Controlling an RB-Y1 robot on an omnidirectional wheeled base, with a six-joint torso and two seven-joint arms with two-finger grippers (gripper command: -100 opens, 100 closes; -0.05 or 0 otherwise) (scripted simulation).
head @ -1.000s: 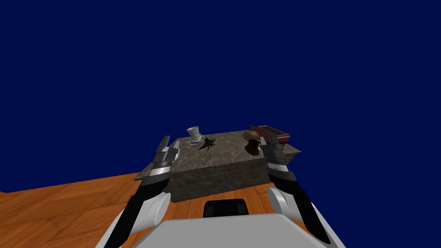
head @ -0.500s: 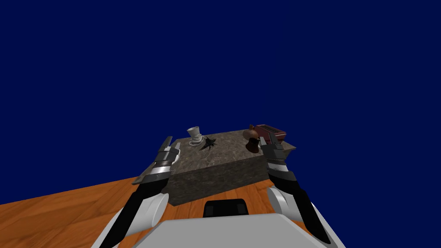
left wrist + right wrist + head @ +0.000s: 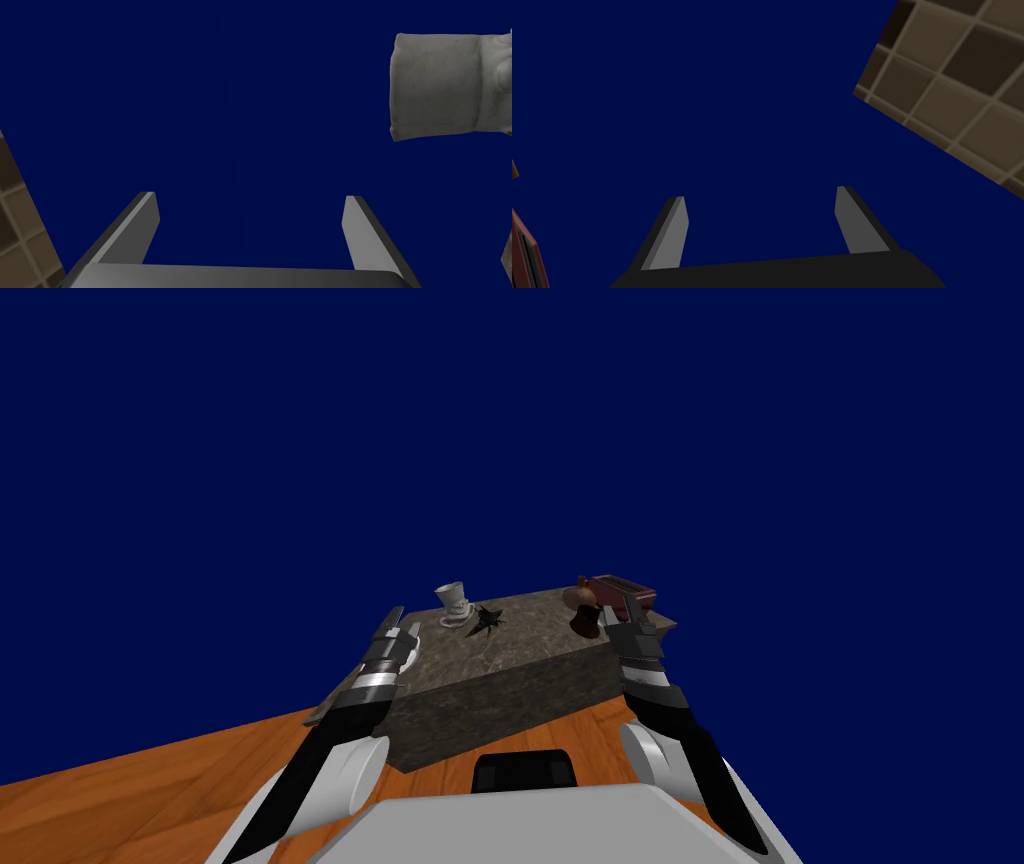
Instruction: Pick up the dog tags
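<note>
Since a second ago my head's view has swung slightly, so the stone-look desk and the wood floor sit a little shifted; both claws hang released.

Left claw hovers at the desk's near left corner, fingers spread wide with nothing between them. Past it stands a white cup on a saucer, and a dark spiky figure stands on the desk top just beside that saucer, apart from both claws and nearer the left one. Further right come a brown pot, then the right claw, equally spread, just beside the pot and in front of a red-brown box.
</note>
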